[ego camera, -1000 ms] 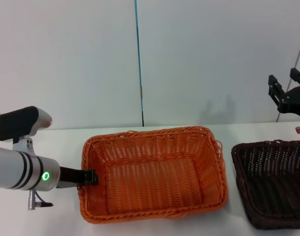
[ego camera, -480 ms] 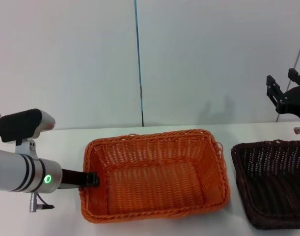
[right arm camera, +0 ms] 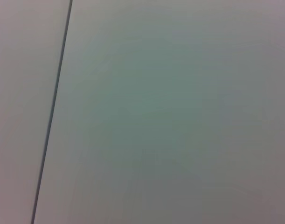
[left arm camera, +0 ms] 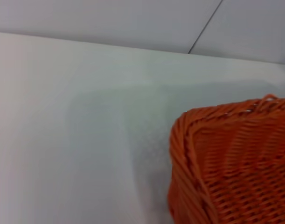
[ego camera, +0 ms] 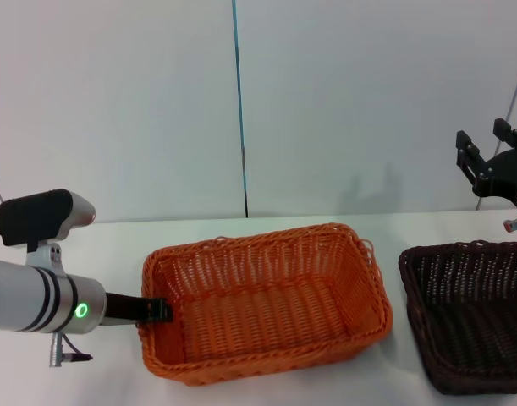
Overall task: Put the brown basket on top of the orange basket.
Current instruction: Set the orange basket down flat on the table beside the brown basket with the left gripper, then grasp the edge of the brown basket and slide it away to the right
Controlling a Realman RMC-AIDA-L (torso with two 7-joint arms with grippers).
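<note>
Tilted and dragged a little since a second ago: orange basket [ego camera: 266, 304], left end now lifted or skewed, far rim slanting, near edge shifted. Clamped on that left rim, left gripper [ego camera: 154, 309], dark fingers pinching the braided wall, forearm reaching in low from the left over the white table [ego camera: 114, 245]. Seen from the left wrist, only a corner of orange weave and bare tabletop. Raised well clear at the right edge, right gripper [ego camera: 492, 154], fingers apart, holding nothing, hovering above and behind the brown basket [ego camera: 470, 313], which sits flat on the table just beside the orange one, not touching. Risks, as a judgement: one-sided pinch on a springy rim could slip or twist the basket further toward the brown one; crooked resting pose would make nesting snag on loose rim loops
</note>
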